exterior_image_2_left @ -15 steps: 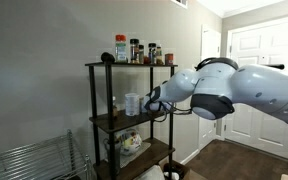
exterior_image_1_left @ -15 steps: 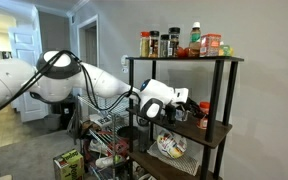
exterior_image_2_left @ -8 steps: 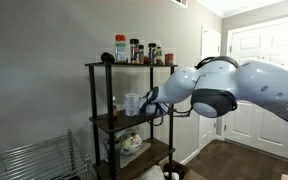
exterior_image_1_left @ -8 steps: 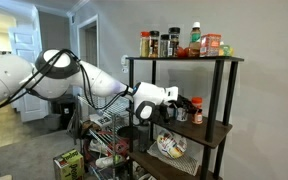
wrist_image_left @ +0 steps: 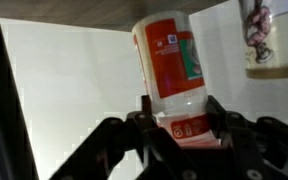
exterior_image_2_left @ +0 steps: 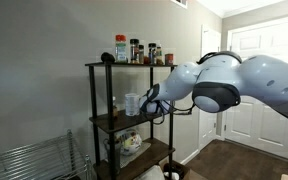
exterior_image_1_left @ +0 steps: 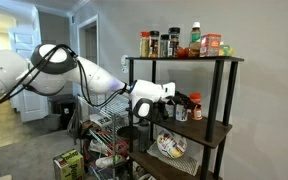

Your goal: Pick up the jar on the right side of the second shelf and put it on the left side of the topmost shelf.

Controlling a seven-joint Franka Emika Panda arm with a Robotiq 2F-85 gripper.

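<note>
**The jar [exterior_image_1_left: 195, 104] is in hand at the second shelf; the lift to the top is left to do**

In an exterior view, the jar is between the fingers of the gripper [exterior_image_1_left: 187, 103]. It is near the right edge of the shelf unit and over the second shelf [exterior_image_1_left: 210, 130]. It looks just clear of the board, though it is too small here to be sure. The topmost shelf [exterior_image_1_left: 184, 59] carries a row of spice jars [exterior_image_1_left: 150, 43] toward its left edge, so free room there looks tight.

In an exterior view from the opposite side, the arm reaches into the same level beside a white mug [exterior_image_2_left: 132, 103]. The jar itself cannot be made out there.

In the wrist view, the jaws are closed on one end of the jar, with a finger [wrist_image_left: 144, 112] pressed against each side. The orange-labelled body stands out beyond them.

Judging by this, the grasp is made. What remains is to draw the jar out from between the boards, raise it past the top edge, set it down by the left edge of the topmost shelf and let go.
</note>
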